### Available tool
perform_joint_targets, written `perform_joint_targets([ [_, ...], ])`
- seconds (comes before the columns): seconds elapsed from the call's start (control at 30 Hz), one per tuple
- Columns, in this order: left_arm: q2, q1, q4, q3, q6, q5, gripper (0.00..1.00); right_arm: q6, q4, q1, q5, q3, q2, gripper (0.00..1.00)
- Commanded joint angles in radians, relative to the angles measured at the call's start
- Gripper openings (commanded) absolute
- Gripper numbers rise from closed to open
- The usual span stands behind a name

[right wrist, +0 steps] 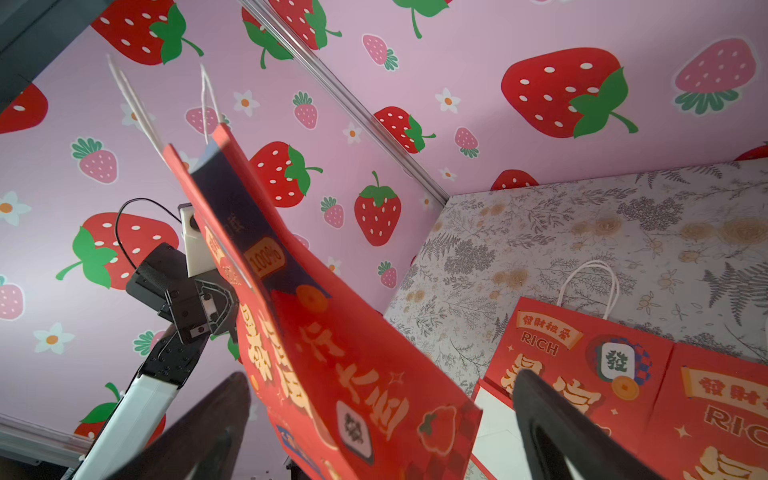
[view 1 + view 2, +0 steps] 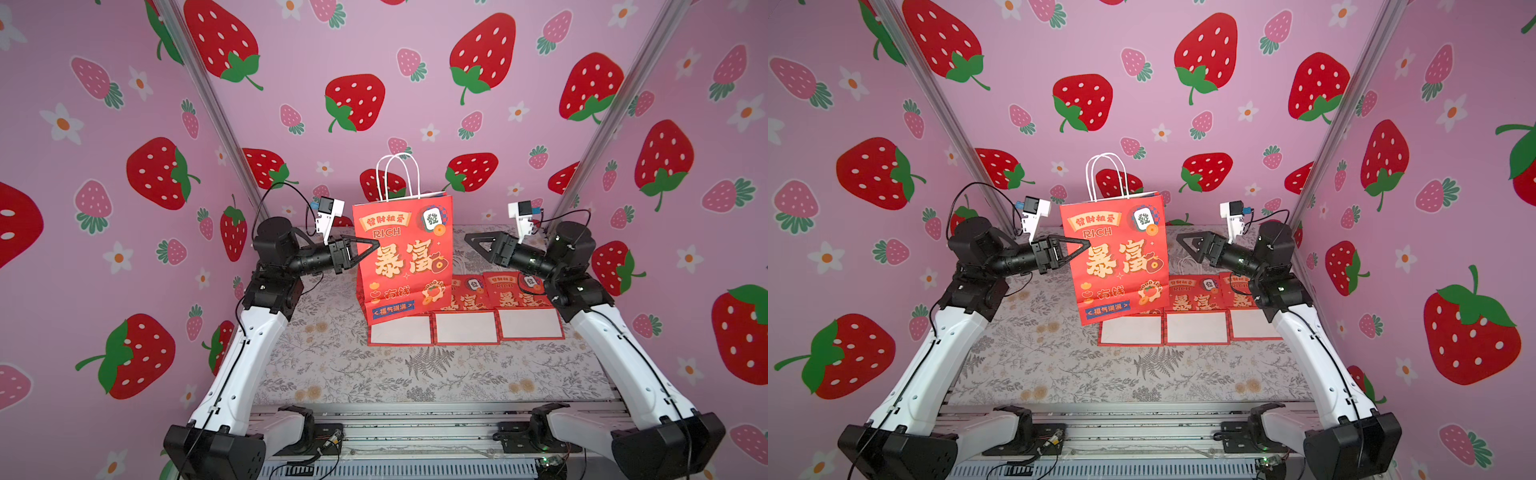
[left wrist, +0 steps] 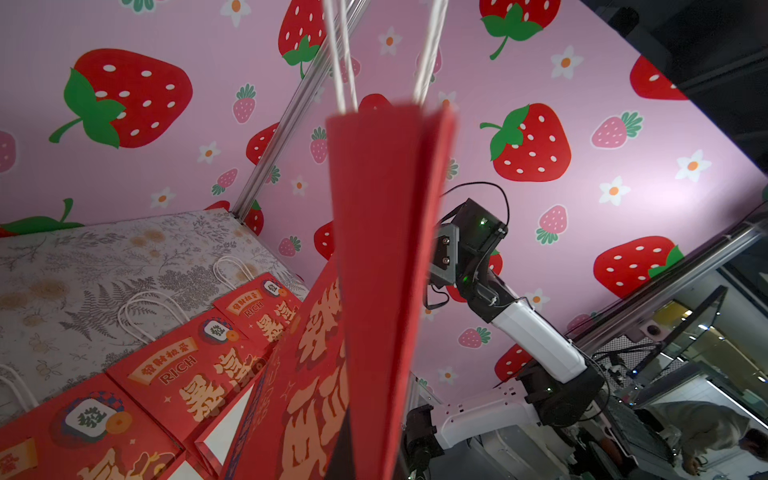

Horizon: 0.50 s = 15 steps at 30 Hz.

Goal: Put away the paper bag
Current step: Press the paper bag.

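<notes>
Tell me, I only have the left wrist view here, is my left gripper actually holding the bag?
Observer: Yes. In both top views the left gripper is shut on the side edge of the upright bag.
Operator: And the right gripper? The bag hides it from me.
Observer: The right gripper is open and apart from the bag, beside its opposite edge. Its wrist view shows both fingers spread wide.
Operator: Where does the bag's bottom sit?
Observer: In a top view it overlaps the flat bag at the end of the row on the table, nearest the left gripper. I cannot tell whether they touch.
</notes>
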Motion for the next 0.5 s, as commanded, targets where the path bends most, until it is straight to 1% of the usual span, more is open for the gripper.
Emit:
perform_joint_targets([
  [0.0,0.003,0.06,0.016,0.097,-0.114,0.13,0.0,-0.038,0.058,-0.005,-0.117,-0.045,-0.049,0.99],
  [0.07,0.021,0.073,0.042,0.111,-0.174,0.183,0.0,-0.103,-0.025,-0.019,-0.152,-0.072,-0.078,0.99],
  [0.2,0.052,0.074,0.108,0.113,-0.278,0.234,0.0,-0.147,-0.031,-0.039,-0.238,-0.092,-0.103,0.99],
  [0.3,0.063,0.074,0.101,0.131,-0.286,0.265,0.0,-0.162,-0.03,-0.039,-0.32,-0.089,-0.083,1.0],
  [0.4,0.077,0.073,0.109,0.138,-0.298,0.276,0.0,-0.177,-0.03,-0.039,-0.364,-0.101,-0.069,0.99],
  [0.47,0.092,0.065,0.188,0.13,-0.371,0.275,0.0,-0.184,-0.026,-0.039,-0.386,-0.108,-0.062,0.98],
])
